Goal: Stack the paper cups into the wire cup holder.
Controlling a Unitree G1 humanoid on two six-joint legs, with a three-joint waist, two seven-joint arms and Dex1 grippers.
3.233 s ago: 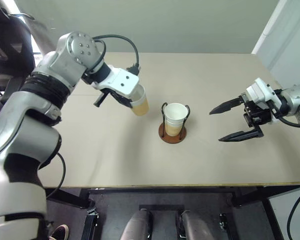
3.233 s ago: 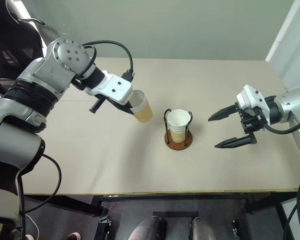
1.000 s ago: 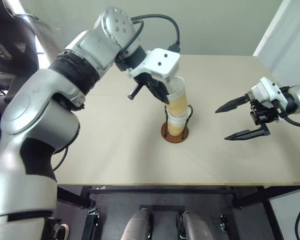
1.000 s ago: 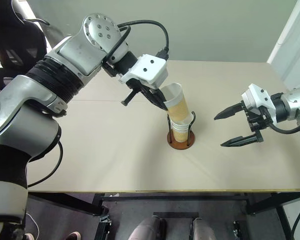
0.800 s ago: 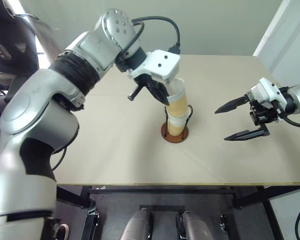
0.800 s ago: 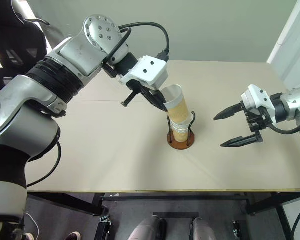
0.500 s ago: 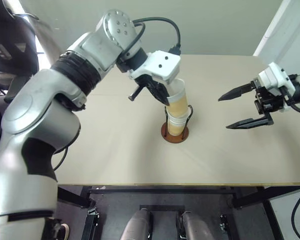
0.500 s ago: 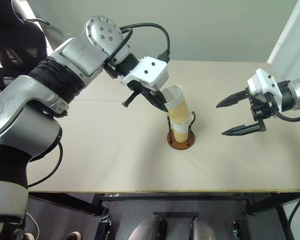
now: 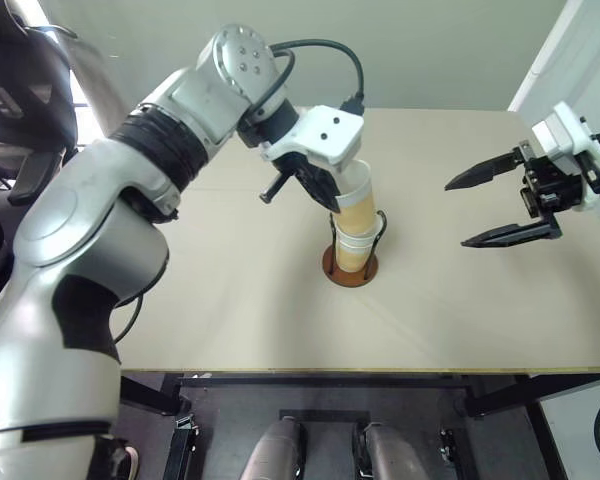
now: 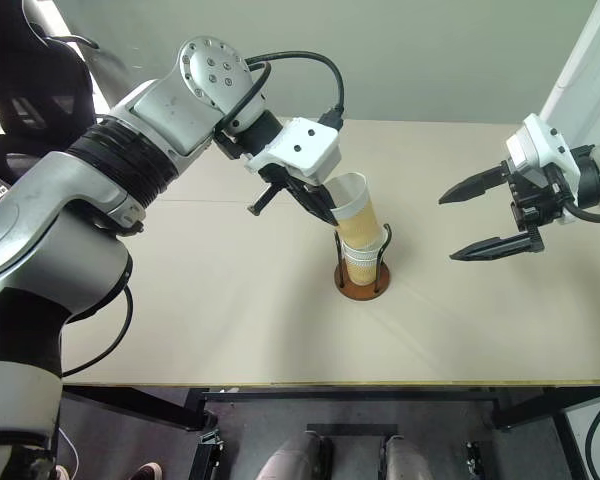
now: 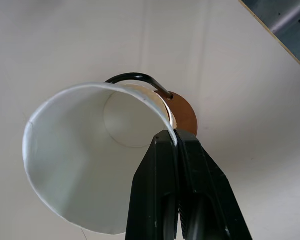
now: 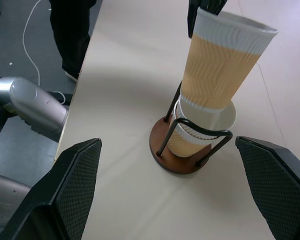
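Over beige tabletop [image 9: 180,280], my left pincer [image 9: 325,195] pinches a tan ribbed paper cup's [image 9: 352,205] rim, tilted into the black wire holder [image 9: 348,262]; right pincer [image 9: 500,205] gapes empty.

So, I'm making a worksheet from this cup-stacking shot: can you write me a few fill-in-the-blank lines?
1. The left gripper pinches the top cup by its ____.
2. The right gripper's fingers stand ____, holding nothing.
3. The top cup sits partway inside another cup in the ____.
4. The holder's base is a reddish-brown ____.

Missing words: rim; open; wire cup holder; disc
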